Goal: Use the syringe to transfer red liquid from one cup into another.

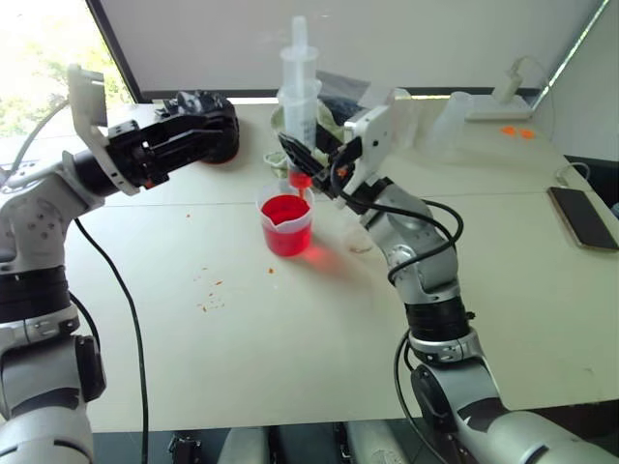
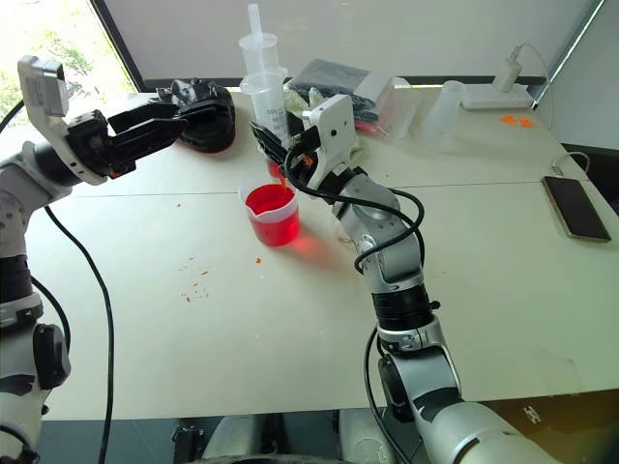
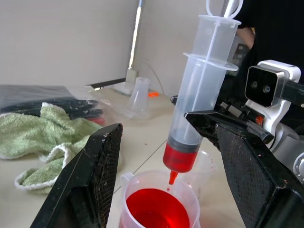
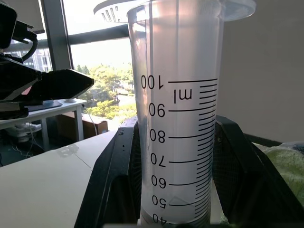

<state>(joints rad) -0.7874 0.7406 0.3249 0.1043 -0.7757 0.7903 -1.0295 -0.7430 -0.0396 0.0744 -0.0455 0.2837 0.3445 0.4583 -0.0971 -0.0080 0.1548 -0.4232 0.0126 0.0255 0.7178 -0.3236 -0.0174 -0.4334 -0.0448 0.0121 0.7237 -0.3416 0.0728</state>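
My right gripper [image 1: 302, 162] is shut on the lower barrel of the syringe [image 1: 300, 101] and holds it upright. A little red liquid [image 3: 180, 157] fills the bottom of the barrel, under the dark seal. The orange-red nozzle hangs just above the surface in the spouted cup [image 1: 286, 225], which is half full of red liquid [image 2: 271, 205]. A small plain clear cup [image 3: 205, 166] stands just to the right of the spouted one. My left gripper [image 2: 176, 126] is open and hovers to the left of the syringe, pointing at it and apart from it.
A green towel [image 3: 38, 128] and a black bag [image 2: 205, 111] lie at the back of the table. Frosted tumblers [image 1: 450, 118] and a white charger [image 1: 505, 95] stand at the back right, and a phone [image 1: 583, 217] lies at the right edge. Orange crumbs [image 1: 208, 290] dot the left front.
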